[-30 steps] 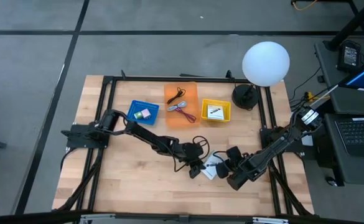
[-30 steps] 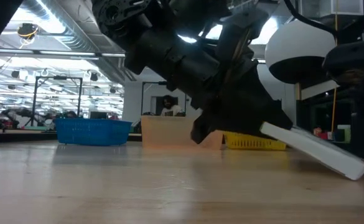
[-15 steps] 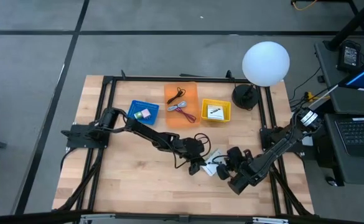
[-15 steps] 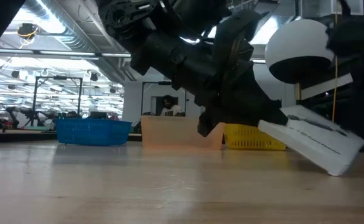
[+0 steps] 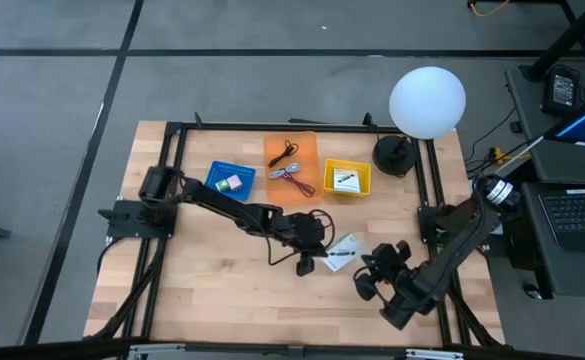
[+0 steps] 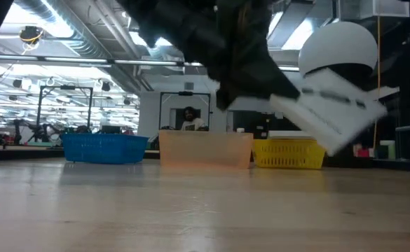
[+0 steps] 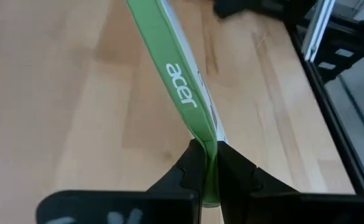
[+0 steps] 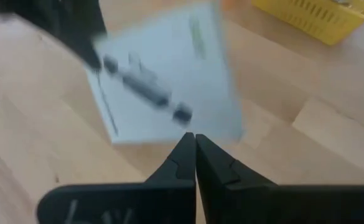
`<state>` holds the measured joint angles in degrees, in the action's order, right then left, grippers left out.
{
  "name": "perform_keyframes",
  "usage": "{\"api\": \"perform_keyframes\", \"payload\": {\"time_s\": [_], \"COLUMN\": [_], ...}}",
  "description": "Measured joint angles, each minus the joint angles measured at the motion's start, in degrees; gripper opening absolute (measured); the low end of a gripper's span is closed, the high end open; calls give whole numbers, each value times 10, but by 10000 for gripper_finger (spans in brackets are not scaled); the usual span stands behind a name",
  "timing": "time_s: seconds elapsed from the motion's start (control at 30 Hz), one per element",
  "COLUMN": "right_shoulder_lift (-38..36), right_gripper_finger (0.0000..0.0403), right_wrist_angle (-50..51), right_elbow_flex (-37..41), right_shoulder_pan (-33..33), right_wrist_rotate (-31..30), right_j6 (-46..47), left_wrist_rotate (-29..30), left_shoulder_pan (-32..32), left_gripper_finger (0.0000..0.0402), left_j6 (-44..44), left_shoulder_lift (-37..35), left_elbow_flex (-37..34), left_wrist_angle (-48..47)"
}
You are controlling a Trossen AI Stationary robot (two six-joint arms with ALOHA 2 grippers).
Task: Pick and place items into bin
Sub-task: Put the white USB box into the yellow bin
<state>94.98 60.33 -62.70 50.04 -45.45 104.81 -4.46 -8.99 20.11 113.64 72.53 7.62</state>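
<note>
A white card with black marks and a green edge hangs over the table's middle right, and my left gripper is shut on it. The low view shows the card tilted and clear of the wood. My right gripper is shut and has nothing in it, a little toward the near right of the card. Its wrist view looks at the card's printed face just past its fingertips. A looped black cable hangs from the left arm. My left gripper pinches the card near one end between its two fingers, one on each flat face. The fingers come from the table's left, slanting down. The card runs on away from them, edge-on in the wrist view, tilted and lifted clear of the table.
Along the far side stand a blue bin, an orange bin holding cables and a yellow bin holding a white card. A white globe lamp stands at the far right corner. Bare wood lies along the near left.
My left gripper has risen and gone a little toward the far edge with the card. The card was sloping low over the table and is now lifted clear. My right gripper has risen.
</note>
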Motion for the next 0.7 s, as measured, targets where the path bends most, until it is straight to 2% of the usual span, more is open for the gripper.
{"api": "perform_keyframes", "payload": {"time_s": [0.13,0.47,0.63,0.7], "right_shoulder_lift": [0,0,-1,-1], "right_gripper_finger": [0,0,0,0], "right_wrist_angle": [0,-20,-45,-60], "right_elbow_flex": [0,15,34,40], "right_shoulder_pan": [14,54,54,54], "right_wrist_rotate": [-4,-93,-103,-104], "right_j6": [23,27,16,12], "left_wrist_rotate": [38,112,114,113], "left_shoulder_pan": [5,14,8,7], "left_gripper_finger": [17,17,17,17], "left_j6": [-46,-120,-139,-139], "left_shoulder_lift": [-35,-98,-99,-99], "left_elbow_flex": [0,0,-2,-28], "left_wrist_angle": [-21,-11,35,93]}}
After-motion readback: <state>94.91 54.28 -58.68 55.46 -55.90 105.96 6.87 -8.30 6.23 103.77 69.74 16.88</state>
